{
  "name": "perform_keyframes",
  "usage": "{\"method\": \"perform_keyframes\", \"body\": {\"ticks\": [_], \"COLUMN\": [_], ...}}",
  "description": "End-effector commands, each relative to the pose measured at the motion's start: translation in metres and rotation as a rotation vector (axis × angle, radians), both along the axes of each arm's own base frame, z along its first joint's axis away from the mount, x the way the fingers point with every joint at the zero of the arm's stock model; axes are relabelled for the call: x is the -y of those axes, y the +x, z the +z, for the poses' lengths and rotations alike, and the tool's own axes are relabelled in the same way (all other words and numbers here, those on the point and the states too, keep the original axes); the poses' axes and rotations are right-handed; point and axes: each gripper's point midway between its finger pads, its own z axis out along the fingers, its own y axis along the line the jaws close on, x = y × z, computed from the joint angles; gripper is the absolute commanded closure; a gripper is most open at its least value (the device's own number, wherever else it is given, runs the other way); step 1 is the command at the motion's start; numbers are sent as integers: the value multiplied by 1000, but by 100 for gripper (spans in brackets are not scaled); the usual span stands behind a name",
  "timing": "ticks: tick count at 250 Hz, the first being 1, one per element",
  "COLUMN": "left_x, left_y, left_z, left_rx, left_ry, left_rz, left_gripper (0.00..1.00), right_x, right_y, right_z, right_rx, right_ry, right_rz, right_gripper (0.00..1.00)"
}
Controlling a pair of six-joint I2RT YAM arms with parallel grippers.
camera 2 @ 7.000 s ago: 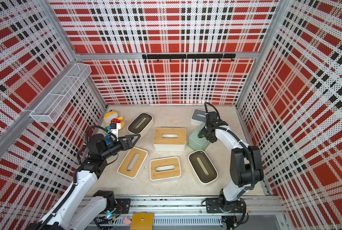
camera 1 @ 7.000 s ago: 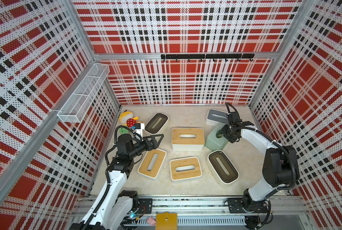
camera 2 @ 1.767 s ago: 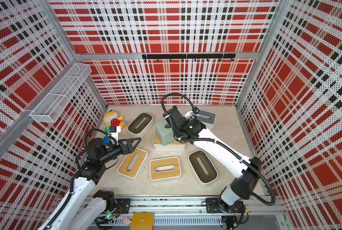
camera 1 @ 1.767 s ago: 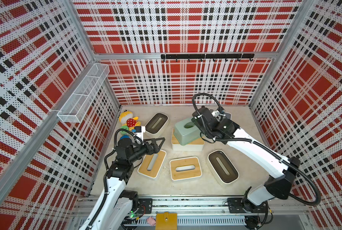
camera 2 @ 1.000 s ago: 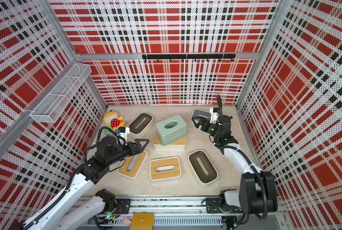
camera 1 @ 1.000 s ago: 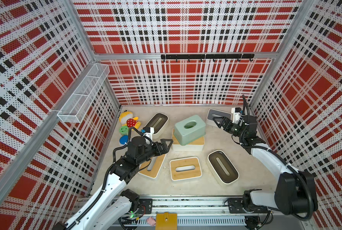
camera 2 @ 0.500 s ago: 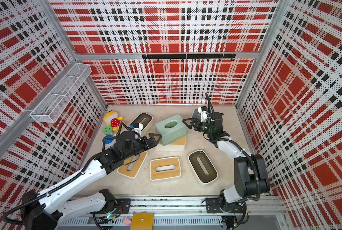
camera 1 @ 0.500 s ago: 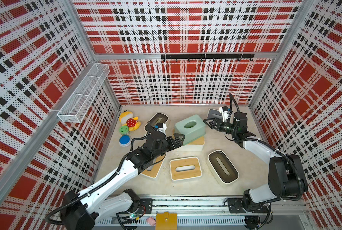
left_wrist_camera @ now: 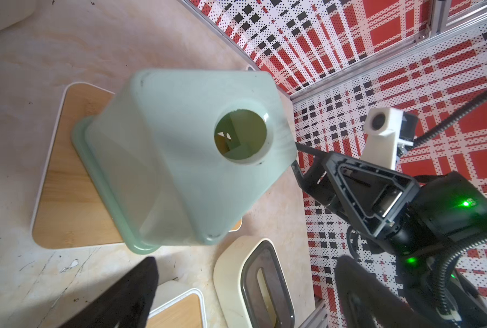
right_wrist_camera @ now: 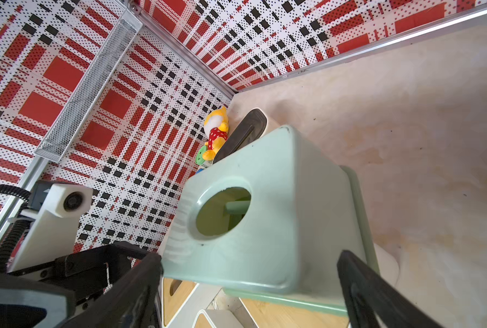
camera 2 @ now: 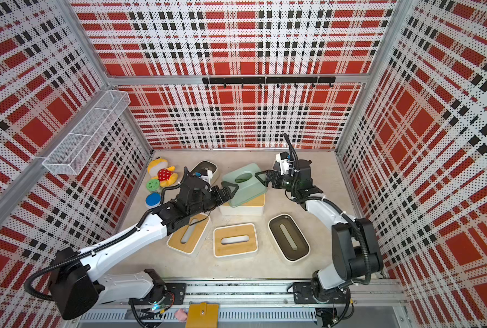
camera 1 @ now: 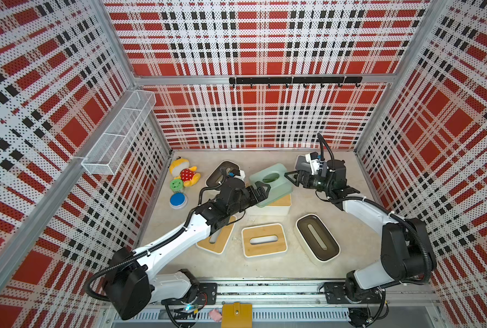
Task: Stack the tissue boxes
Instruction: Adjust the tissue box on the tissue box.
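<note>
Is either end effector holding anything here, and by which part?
Nothing is held: the left end effector and right end effector stand open on opposite sides of the mint-green tissue box.

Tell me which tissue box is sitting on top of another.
The mint-green box; it sits askew on a wood-lid box, while the others each sit alone.

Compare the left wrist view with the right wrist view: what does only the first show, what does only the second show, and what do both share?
Only the left wrist view shows the dark-lidded box lying on the floor, slot up, near the right arm. Only the right wrist view shows the plush toy and the wire basket on the wall. Both show the mint-green box with its round opening, resting askew on a wood-lidded box.
</note>
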Motion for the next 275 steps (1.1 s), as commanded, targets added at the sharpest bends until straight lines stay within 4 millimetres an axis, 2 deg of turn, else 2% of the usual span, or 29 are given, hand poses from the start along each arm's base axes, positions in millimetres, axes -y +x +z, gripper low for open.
{"method": "perform_keyframes", "body": {"ticks": [1,110,233,275], "left_x": [0,0,7,3], "left_y": [9,20,42,44], "left_z": [20,12,4,-1], "left_rx": [32,24,20,4], "left_ry": [-36,-12,13,23], "left_rz": [28,33,20,16], "left_gripper": [1,1,1,0], "right_x": [-4,-11,-15,-15], "right_y": [5,12,-4,-13], "right_z": [8,9,14,16], "right_rx": [53,74,82,95], "right_ry": [8,38,27,0], "right_rz": [18,55,86,78], "right_gripper": [0,0,1,0]}}
